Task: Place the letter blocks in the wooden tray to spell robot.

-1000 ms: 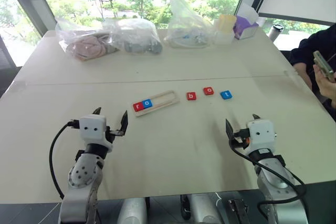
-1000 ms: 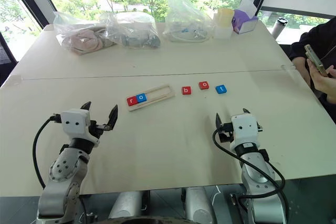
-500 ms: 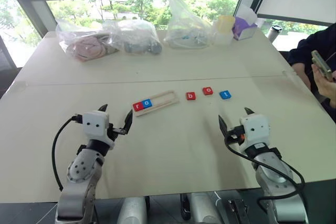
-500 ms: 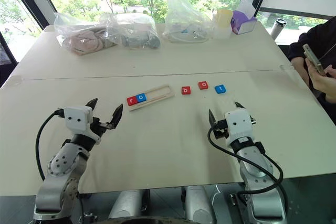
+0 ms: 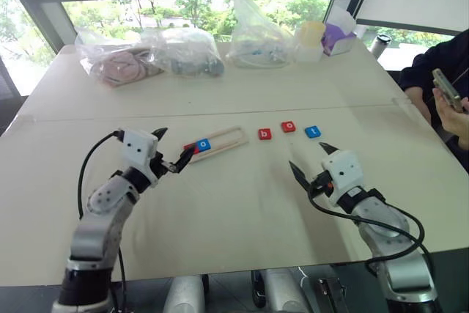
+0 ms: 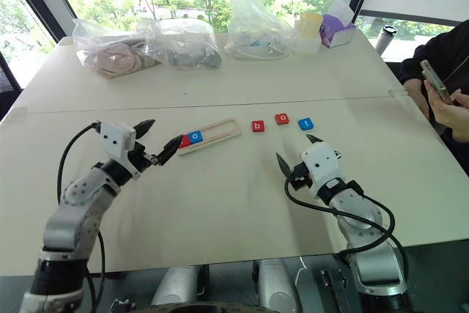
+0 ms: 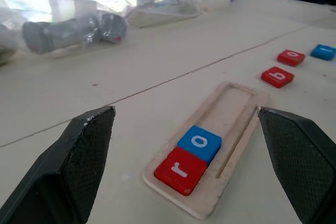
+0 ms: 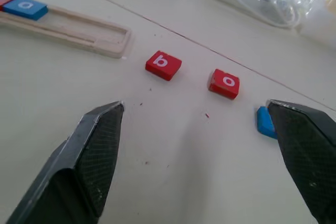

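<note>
tray: the wooden tray [image 5: 217, 141] lies on the pale surface [image 5: 242, 203], slanted, just ahead of the left pincer [image 5: 174, 150]. it looks light and stiff, so a push on its rim would probably slide it.
placed blocks: a red block "r" [image 7: 180, 170] and a blue block "o" [image 7: 199, 143] sit touching at the tray's near-left end; the rest of the tray is bare.
loose blocks: a red block "b" [image 8: 163, 65], a red block "o" [image 8: 224, 84] and a blue block [image 8: 265, 122] lie in a row on the surface to the right of the tray, apart from one another. the blue block reads "t" in the head views.
next letter: by the spelling, i judge the red "b" goes in next, beside the blue "o".
handling: the blocks look small, flat, hard and light. their low edges leave little to grip, and the smooth faces may slip. best taken across two opposite side edges, coming down from above, with the fingers close to the surface.
left pincer: spread wide, pinching nothing, aimed at the tray's filled end.
right pincer [image 5: 309, 160]: spread wide, pinching nothing, near the loose row but not touching it.
writing: white lowercase letters on the blocks; i see no brand or other label that can be read.
</note>
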### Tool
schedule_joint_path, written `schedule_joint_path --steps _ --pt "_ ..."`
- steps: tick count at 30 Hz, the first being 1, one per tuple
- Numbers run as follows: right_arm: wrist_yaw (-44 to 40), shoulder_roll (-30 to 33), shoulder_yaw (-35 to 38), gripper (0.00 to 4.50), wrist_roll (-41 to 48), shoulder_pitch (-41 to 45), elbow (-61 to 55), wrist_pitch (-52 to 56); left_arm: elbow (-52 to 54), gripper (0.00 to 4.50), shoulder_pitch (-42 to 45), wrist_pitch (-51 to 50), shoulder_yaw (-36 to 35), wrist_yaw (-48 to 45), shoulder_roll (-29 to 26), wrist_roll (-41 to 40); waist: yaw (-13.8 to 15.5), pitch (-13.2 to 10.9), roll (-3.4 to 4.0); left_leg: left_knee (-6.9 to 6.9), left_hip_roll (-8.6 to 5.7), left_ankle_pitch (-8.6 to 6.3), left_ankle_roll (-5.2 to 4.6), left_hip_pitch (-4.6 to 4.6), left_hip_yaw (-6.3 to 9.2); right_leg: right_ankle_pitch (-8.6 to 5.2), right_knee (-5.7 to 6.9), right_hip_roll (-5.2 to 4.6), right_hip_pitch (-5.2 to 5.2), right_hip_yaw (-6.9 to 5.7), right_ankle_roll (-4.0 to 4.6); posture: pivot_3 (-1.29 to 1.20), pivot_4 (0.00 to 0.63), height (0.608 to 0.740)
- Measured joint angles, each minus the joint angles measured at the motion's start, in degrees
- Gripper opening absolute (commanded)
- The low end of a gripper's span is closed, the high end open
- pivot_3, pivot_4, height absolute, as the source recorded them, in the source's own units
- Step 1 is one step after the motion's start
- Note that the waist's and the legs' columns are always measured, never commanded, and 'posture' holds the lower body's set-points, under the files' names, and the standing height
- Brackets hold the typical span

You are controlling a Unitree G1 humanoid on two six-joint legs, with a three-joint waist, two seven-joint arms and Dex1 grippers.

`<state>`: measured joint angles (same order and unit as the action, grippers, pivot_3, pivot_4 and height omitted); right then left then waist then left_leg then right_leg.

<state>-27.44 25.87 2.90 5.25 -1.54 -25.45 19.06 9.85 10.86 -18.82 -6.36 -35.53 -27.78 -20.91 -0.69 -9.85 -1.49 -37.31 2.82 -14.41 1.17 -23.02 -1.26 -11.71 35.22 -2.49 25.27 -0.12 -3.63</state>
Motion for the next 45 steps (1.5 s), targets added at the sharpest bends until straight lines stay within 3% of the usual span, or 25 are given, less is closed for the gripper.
schedule_joint_path --steps 4,7,15,26,45 --pt "-6.25 4.93 0.30 4.41 4.41 5.01 0.31 3.09 -11.05 4.50 9.78 -2.39 2.30 -14.22 -8.63 -1.84 0.02 -0.01 0.00 0.00 0.00 0.00 0.00 -0.01 0.00 0.00 0.01 0.01 0.01 0.00 0.00 0.00 0.150 0.740" --pt "-8.00 6.07 0.14 4.41 5.28 8.73 0.87 3.86 -21.34 4.50 18.21 -2.82 6.33 -25.37 -12.04 -1.24 0.17 -0.01 -0.01 0.00 -0.02 0.00 0.00 -0.04 -0.01 0.00 -0.03 0.00 0.02 0.00 0.00 0.00 0.150 0.740" --pt "-8.79 6.06 -2.34 4.41 5.59 9.57 1.44 4.28 -46.83 4.50 33.71 6.17 14.83 -38.17 -8.19 7.44 0.17 -0.02 -0.03 0.00 -0.05 0.00 -0.01 -0.26 -0.01 0.04 -0.03 -0.01 0.14 0.01 0.07 0.00 0.150 0.740" --pt "-5.98 5.51 -2.41 4.41 5.00 8.73 1.37 4.28 -61.52 4.50 38.42 15.97 16.57 -41.43 -4.16 13.70 0.12 -0.02 -0.04 -0.02 -0.04 0.01 -0.02 -0.23 0.01 0.05 0.03 0.00 0.13 0.02 0.07 0.00 0.150 0.740" --pt "-4.84 4.95 -3.36 4.41 5.01 9.48 1.10 4.31 -68.43 4.50 38.83 27.06 15.90 -35.32 -1.67 18.03 0.24 -0.01 -0.03 -0.21 -0.04 0.01 -0.02 -0.10 0.01 0.06 0.26 -0.02 0.03 0.03 0.08 0.00 0.150 0.740"
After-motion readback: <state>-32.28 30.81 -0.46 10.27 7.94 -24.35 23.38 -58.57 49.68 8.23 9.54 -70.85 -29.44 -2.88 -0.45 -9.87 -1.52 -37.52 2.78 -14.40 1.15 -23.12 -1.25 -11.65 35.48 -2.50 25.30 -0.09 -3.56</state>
